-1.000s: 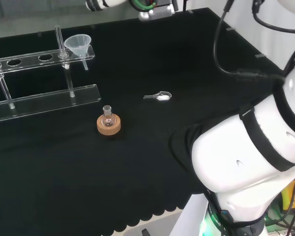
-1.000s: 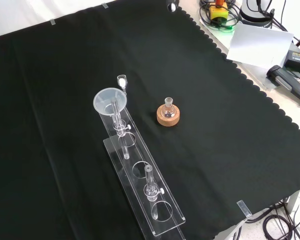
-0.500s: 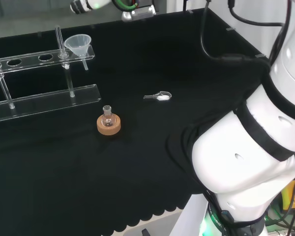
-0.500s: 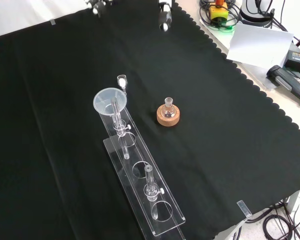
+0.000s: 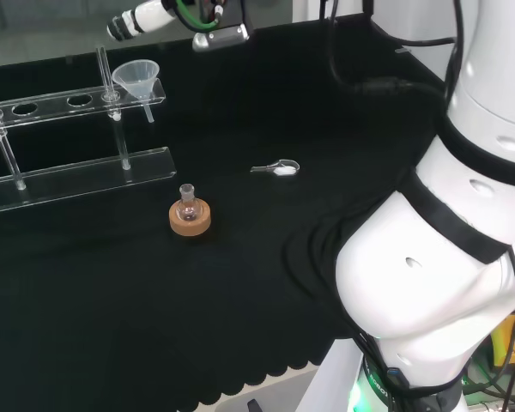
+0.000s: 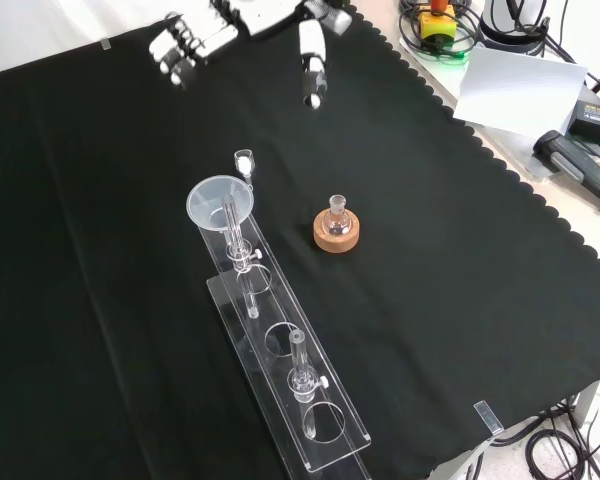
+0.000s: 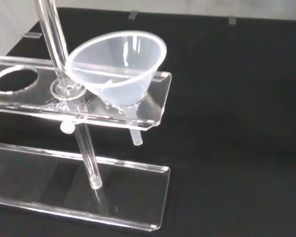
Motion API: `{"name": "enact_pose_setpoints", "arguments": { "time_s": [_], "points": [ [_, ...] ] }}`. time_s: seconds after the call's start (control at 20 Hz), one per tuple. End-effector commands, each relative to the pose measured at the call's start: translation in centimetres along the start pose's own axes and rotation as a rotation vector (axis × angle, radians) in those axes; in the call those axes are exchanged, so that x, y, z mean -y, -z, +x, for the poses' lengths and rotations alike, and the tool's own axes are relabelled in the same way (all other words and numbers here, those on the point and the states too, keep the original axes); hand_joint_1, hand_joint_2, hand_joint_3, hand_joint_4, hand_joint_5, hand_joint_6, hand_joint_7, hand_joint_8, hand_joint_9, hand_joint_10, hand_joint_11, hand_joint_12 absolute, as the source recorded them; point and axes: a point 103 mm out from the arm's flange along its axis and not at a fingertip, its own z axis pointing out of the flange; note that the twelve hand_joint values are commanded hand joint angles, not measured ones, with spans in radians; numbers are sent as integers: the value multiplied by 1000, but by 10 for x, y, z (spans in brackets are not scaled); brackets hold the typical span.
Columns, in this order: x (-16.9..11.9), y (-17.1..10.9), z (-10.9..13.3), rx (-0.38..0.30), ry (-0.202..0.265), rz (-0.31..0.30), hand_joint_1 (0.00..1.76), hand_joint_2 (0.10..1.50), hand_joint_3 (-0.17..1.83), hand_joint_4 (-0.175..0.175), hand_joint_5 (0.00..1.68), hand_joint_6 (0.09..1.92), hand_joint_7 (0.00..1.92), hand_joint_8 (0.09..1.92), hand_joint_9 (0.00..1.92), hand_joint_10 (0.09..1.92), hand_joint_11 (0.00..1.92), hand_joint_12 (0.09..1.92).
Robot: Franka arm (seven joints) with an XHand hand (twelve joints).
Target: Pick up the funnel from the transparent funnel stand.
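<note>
The funnel (image 7: 117, 66) sits in the end hole of the transparent funnel stand (image 7: 34, 103), its cone resting on the upper shelf and its short stem hanging through below; in the wrist view the cone looks empty. In the front view the funnel (image 6: 219, 202) is at the stand's (image 6: 285, 363) far end, and the other holes along the shelf hold nothing. In the head view the funnel (image 5: 137, 77) is at the right end of the stand (image 5: 64, 176). Just beyond the funnel in the front view lies a small clear spoon (image 6: 244, 163) with something white in its bowl, apart from the stand; the head view shows the same spoon (image 5: 277, 168) lying on the black cloth (image 5: 266, 94). To the right of the stand in the front view a small glass flask (image 6: 336, 216) stands upright on a cork ring (image 6: 336, 234); what it holds cannot be told. The hand (image 6: 240, 22) hangs above the cloth at the top of the front view, well apart from the funnel, its fingers (image 6: 177, 44) and thumb spread and relaxed, grasping nothing. In the head view the hand (image 5: 167, 15) is above and just right of the funnel.
</note>
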Motion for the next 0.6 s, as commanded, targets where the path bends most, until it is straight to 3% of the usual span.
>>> {"name": "enact_pose_setpoints", "arguments": {
  "time_s": [0.05,0.6],
  "points": [
    [-33,-17,13,-22,20,4,164,593,32,0,0,87,0,87,0,87,0,87],
    [-70,-42,22,-7,50,29,216,619,37,-24,0,87,50,87,2,87,34,87]
  ]
}}
